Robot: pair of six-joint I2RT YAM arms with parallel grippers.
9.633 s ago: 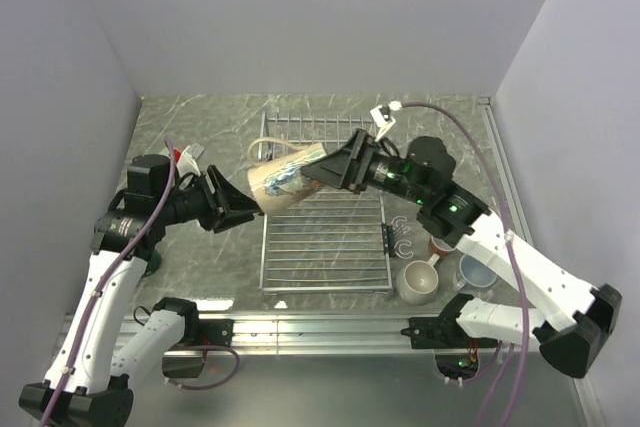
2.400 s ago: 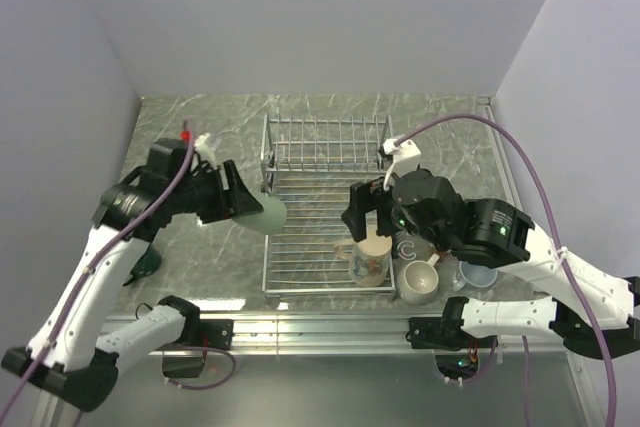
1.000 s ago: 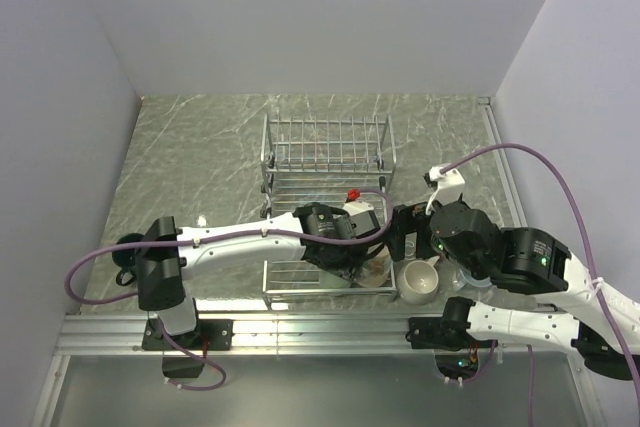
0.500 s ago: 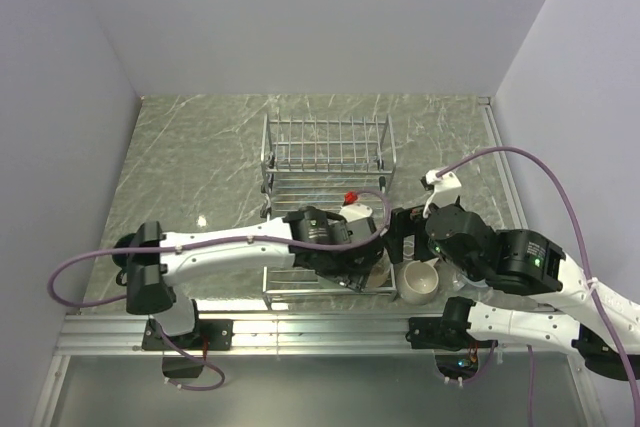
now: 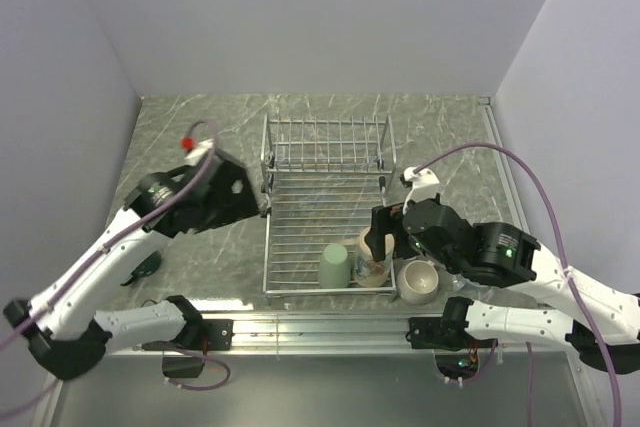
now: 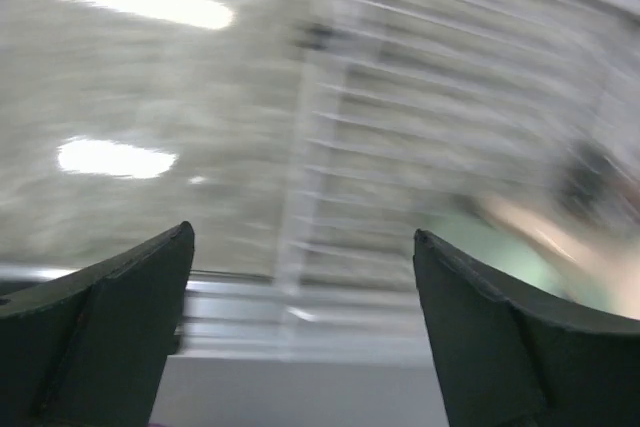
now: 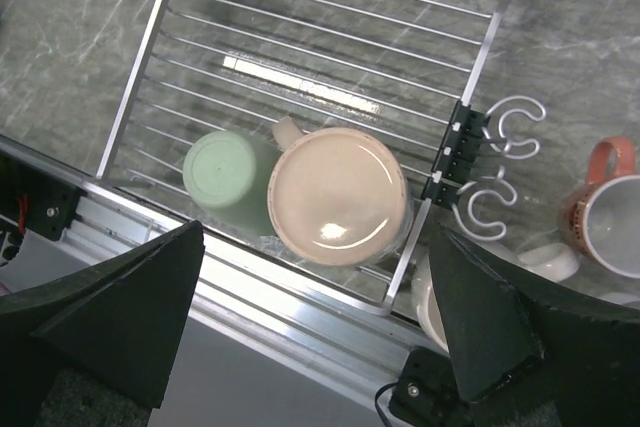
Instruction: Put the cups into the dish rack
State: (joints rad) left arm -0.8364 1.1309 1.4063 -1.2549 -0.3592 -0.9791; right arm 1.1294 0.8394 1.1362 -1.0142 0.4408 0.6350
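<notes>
The dish rack (image 5: 322, 209) stands in the middle of the desk (image 5: 200, 137), with its upright slotted section at the far side. Two cups are inside it, both at the near edge of the flat grid. The light green mug (image 7: 228, 175) stands upside down, bottom up. The tan mug (image 7: 338, 197) stands upside down just to its right, in the near right corner, and the two seem to touch (from above their outlines meet, so I cannot be fully sure).

The right end effector (image 7: 318, 232) hangs over the tan mug with its fingers spread wide, and it grips nothing. The left end effector (image 6: 300, 235) is also wide open and empty. It is beside the left edge of the rack, well apart from the mugs, and its wrist view is blurred.

Other cups are outside the rack, on the desk. The cream-white mug (image 5: 418, 280) stands upright just beside the near right corner of the rack. The salmon-red mug (image 7: 600, 217) stands further right, also upright. The dark teal mug (image 5: 147, 266) is at the left side, partly hidden behind the left arm.
</notes>
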